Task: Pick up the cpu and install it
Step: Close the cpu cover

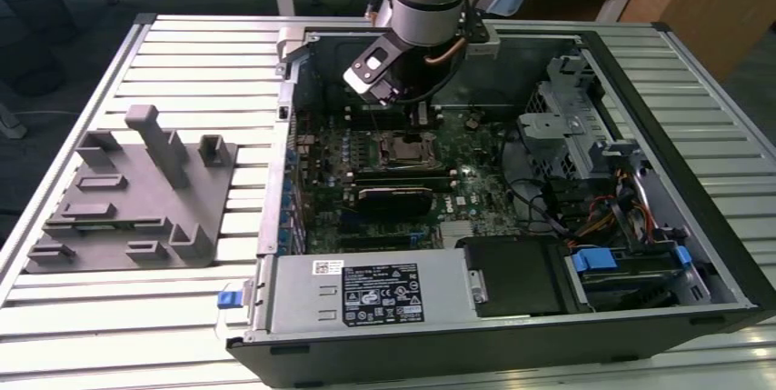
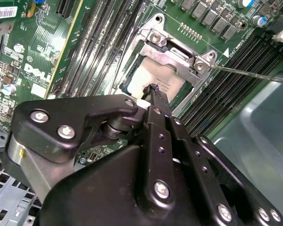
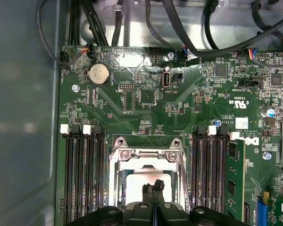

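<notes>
In the second wrist view the hand (image 2: 153,89) has its black fingers pressed together. The tips are at the pale cpu (image 2: 134,77), which lies in the metal socket frame (image 2: 179,52) on the green motherboard (image 2: 37,56). In the exterior view, the open computer case (image 1: 485,354) fills centre-right, and a grey plastic block (image 1: 134,199) stands on the counter (image 1: 182,317) at the exterior view's left.

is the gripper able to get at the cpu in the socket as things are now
Probably yes: the gripper hangs just over the cpu with nothing between them, though the metal socket frame covers the chip's edges, so only its top looks free.
</notes>
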Controlling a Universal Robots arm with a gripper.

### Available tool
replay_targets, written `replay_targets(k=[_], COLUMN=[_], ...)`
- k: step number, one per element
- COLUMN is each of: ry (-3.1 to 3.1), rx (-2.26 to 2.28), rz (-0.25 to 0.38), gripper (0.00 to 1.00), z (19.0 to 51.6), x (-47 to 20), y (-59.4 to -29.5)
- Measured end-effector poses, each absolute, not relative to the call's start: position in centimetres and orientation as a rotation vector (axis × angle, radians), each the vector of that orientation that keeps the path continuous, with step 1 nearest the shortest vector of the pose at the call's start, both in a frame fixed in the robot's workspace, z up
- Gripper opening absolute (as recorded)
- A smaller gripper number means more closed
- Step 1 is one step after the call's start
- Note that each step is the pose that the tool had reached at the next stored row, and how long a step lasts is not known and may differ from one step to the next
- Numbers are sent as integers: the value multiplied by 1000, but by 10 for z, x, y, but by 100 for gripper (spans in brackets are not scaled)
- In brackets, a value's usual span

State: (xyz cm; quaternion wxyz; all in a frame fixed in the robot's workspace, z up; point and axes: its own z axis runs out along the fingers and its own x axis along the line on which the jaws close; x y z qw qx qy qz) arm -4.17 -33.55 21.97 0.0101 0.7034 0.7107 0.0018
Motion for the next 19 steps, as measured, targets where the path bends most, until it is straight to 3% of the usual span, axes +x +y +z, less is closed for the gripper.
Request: replay_targets(k=[19], ry=[2537], rx=[1810], rz=[2], gripper=[11], z=[217], x=[-42], y=[-336])
